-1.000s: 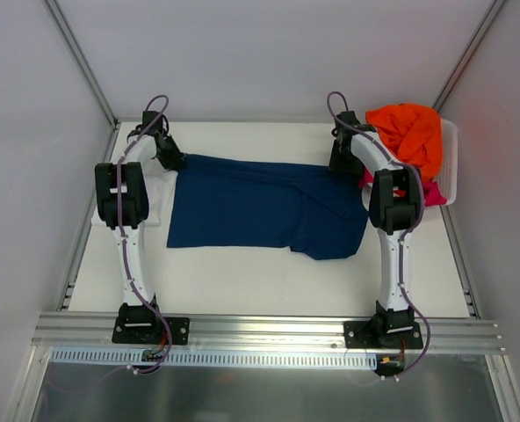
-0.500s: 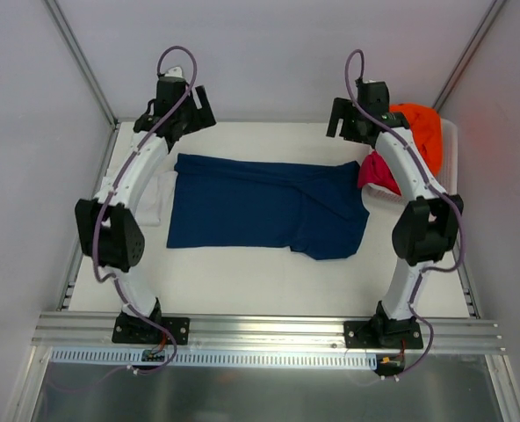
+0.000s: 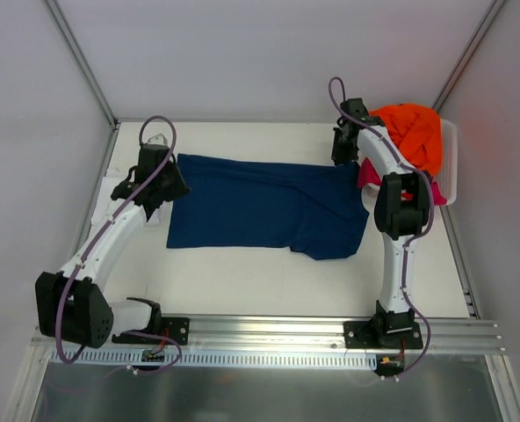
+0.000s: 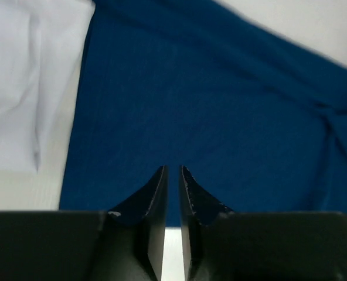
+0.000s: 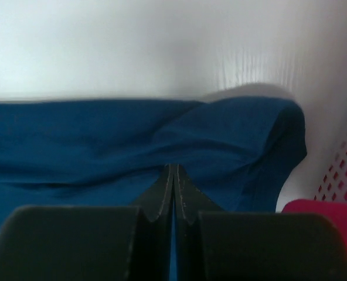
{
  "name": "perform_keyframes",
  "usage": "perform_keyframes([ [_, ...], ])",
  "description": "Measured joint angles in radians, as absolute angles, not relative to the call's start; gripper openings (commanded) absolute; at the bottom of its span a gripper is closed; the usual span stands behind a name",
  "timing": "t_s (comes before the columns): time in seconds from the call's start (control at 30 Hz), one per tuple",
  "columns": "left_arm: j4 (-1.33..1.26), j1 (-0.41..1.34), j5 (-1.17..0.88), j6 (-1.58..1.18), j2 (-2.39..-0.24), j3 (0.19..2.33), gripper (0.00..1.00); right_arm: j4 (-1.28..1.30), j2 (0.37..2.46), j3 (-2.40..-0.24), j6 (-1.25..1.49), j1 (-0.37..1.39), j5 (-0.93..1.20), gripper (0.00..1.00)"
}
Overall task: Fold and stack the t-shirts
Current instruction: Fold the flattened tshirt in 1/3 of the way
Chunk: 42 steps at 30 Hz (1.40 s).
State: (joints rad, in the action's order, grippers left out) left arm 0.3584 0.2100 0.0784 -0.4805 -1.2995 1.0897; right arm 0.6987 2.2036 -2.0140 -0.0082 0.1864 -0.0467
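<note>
t-shirts: 4 (navy t-shirt at centre, white t-shirt at 9 o'clock, orange t-shirt and magenta-pink t-shirt at 2 o'clock) | slatted basket: 1 | tools: 2, left tool and right tool | tabletop: 1

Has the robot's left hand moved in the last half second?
Yes. The left hand has come away from the white table's back edge, nearer the robot, to the navy blue cloth t-shirt's left edge.
</note>
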Motion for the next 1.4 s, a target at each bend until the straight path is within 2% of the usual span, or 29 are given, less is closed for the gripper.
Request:
perform_keyframes([
  [0.17,0.387,0.210,0.057,-0.517,-1.108,0.936,0.04,0.794,2.278,-2.019,-0.007,0.173,-0.109,0.00],
  [0.4,0.377,0.210,0.036,-0.526,-0.909,0.867,0.07,0.818,2.200,-1.912,0.022,0.142,-0.274,0.00],
  [0.83,0.374,0.210,-0.024,-0.530,-0.957,0.814,0.06,0.834,2.010,-1.669,0.086,0.062,-0.406,0.01],
  [1.1,0.374,0.210,-0.027,-0.532,-0.957,0.797,0.09,0.814,1.915,-1.541,0.101,0.041,-0.390,0.01],
  [1.17,0.374,0.210,-0.027,-0.532,-0.957,0.796,0.13,0.785,1.859,-1.488,0.091,0.041,-0.355,0.07],
  [1.2,0.373,0.210,-0.026,-0.532,-0.957,0.796,0.13,0.771,1.824,-1.460,0.085,0.042,-0.332,0.18],
  [1.27,0.371,0.210,-0.026,-0.532,-0.957,0.796,0.21,0.736,1.733,-1.412,0.071,0.044,-0.270,0.26],
  [1.3,0.371,0.210,-0.026,-0.531,-0.957,0.796,0.26,0.722,1.683,-1.396,0.063,0.045,-0.234,0.37],
  [1.4,0.371,0.211,-0.026,-0.532,-0.958,0.796,0.39,0.683,1.536,-1.385,0.043,0.055,-0.129,0.58],
])
